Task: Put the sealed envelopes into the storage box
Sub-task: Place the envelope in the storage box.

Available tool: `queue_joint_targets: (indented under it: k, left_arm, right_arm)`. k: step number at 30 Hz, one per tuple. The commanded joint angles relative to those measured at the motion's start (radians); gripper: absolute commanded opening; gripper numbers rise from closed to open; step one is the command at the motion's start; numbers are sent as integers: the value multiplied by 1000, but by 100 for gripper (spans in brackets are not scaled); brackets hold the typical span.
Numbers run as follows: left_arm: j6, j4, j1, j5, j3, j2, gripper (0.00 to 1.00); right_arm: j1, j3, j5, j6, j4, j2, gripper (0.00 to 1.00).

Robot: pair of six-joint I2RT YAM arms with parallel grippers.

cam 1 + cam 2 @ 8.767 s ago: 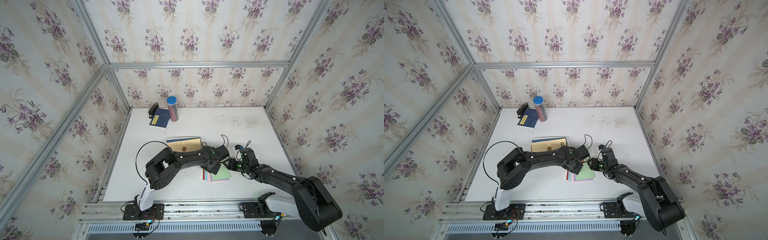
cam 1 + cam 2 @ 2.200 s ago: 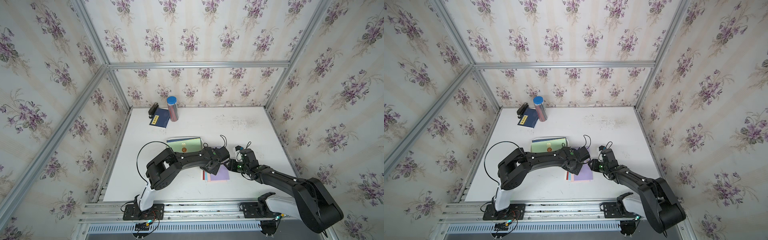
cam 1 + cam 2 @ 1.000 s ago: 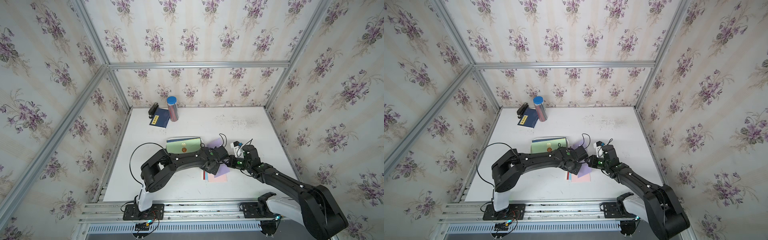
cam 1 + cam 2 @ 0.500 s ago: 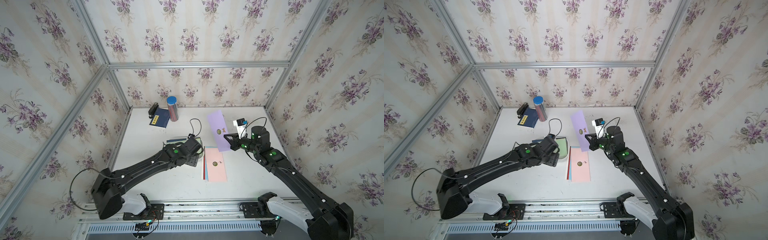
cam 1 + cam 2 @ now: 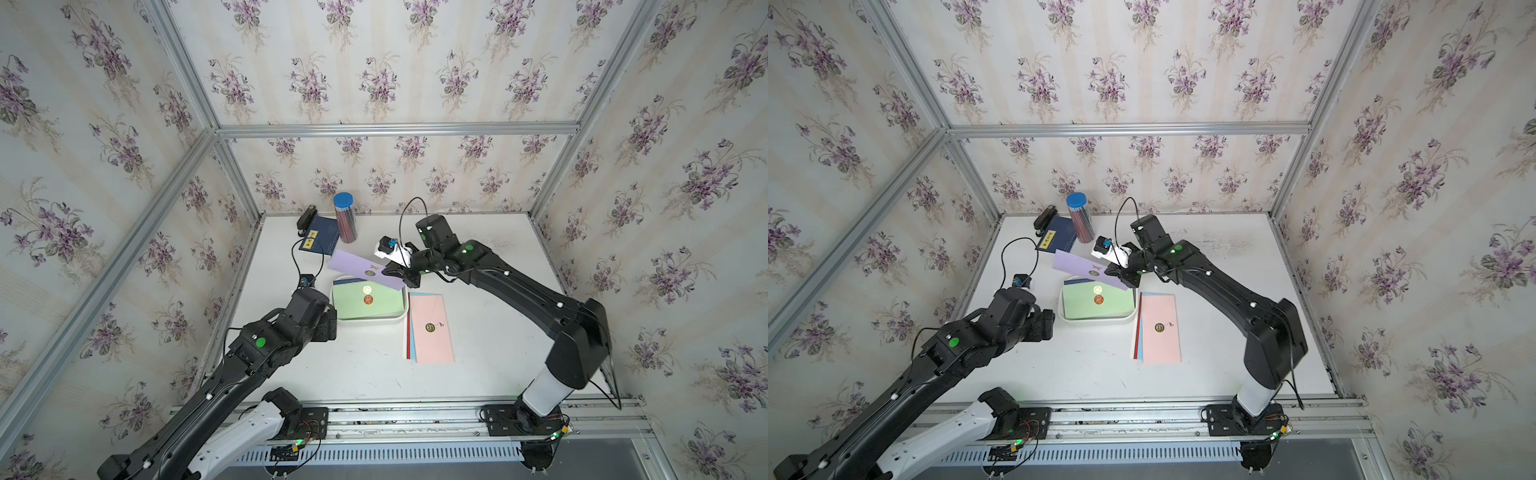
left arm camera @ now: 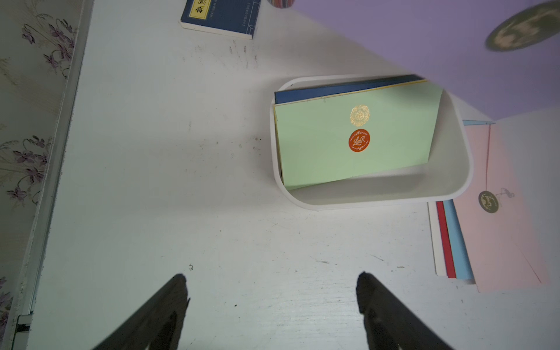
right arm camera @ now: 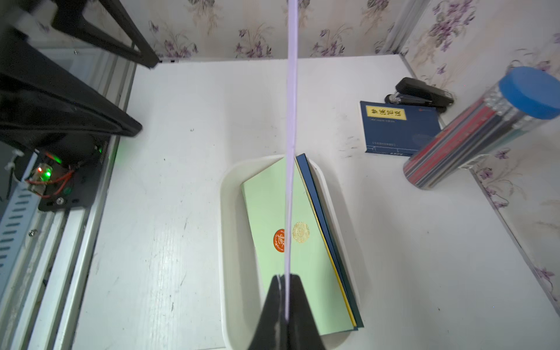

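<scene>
The storage box (image 5: 370, 319) (image 5: 1096, 321), a shallow white tray, holds a green envelope (image 5: 353, 303) (image 6: 318, 151) over blue and yellow ones. My right gripper (image 5: 401, 276) (image 7: 285, 281) is shut on one end of a lavender envelope (image 5: 357, 266) (image 5: 1079, 264), held tilted above the box's far edge. It shows edge-on in the right wrist view. To the right of the box a pink envelope (image 5: 432, 332) (image 6: 509, 242) tops a small pile of sealed envelopes. My left gripper (image 5: 330, 324) (image 6: 272, 288) is open and empty over bare table, left of the box.
At the back left corner stand a blue-lidded pencil tube (image 5: 345, 216), a navy booklet (image 5: 322, 241) and a black stapler (image 5: 306, 217). Papered walls and metal posts close in the table on three sides. The left arm's cable (image 5: 307, 262) loops beside the box.
My left gripper has opened and drawn back to the left of the box. My right gripper has carried the lavender envelope from the pile up and over to the box.
</scene>
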Motion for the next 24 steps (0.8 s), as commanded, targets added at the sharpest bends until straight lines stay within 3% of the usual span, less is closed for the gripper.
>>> queue_joint_targets:
  k: [1,10,20,22,24]
  left_arm:
    - [-8,8,1,-43,-20,-57,90]
    - [-14,86,-1,-76,-88,-110,91]
    - [-14,89,-1,-78,-93,-105,92]
    - [-14,90,-1,-75,-93,-107,92]
    - [-12,90,0,-78,-92,-108,92]
  right_arm:
    - [27,104,31,-171,-202,93,0]
    - [29,189,95,-225,-254,259,0]
    - [31,184,111,-236,-238,328,1]
    - [30,184,139,-223,-223,335,13]
    - [30,183,167,-200,-196,335,19]
